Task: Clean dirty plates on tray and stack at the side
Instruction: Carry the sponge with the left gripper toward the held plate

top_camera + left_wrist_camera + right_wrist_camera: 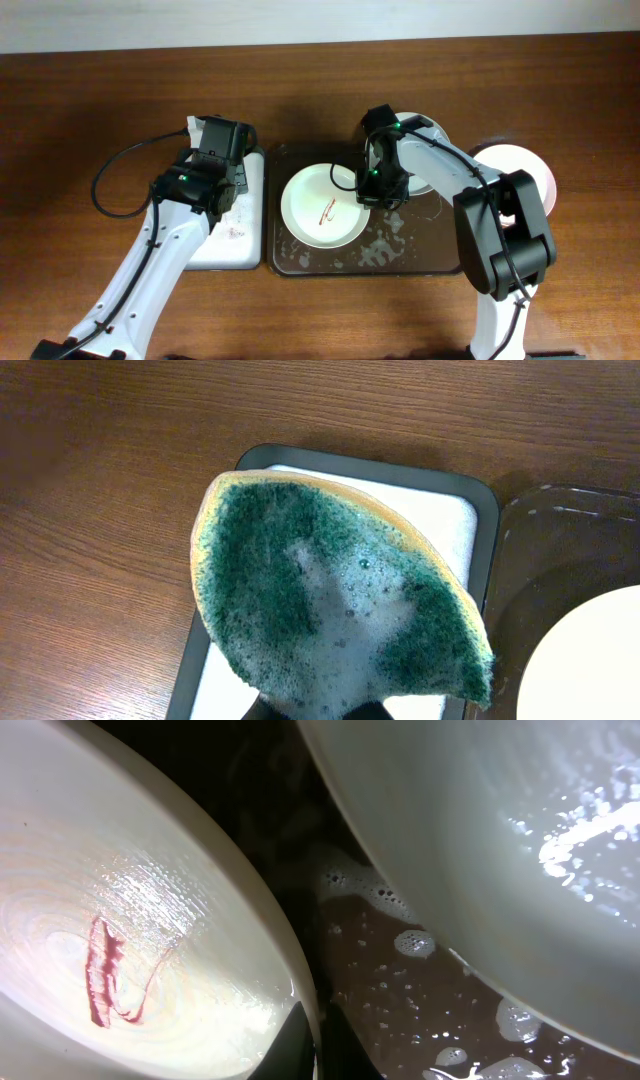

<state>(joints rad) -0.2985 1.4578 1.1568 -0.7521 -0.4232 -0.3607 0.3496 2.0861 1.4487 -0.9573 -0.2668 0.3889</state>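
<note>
The dark brown tray [375, 262], streaked with foam, lies at the centre. On it, a cream plate [322, 205] has a red smear. My right gripper [366, 193] is shut on that plate's right rim; in the right wrist view, the fingers [315, 1045] pinch the rim of the smeared plate [130, 950]. A second plate [480, 840] sits close beside it, partly under my right arm [428, 128]. A third plate [522, 172] lies on the table to the right of the tray. My left gripper [220, 140] is shut on a foamy green sponge [330, 600].
A smaller white tray [455, 520] with a dark rim lies under the sponge, left of the brown tray [560, 560]; it also shows in the overhead view [232, 250]. A black cable [120, 180] loops in the air from my left arm.
</note>
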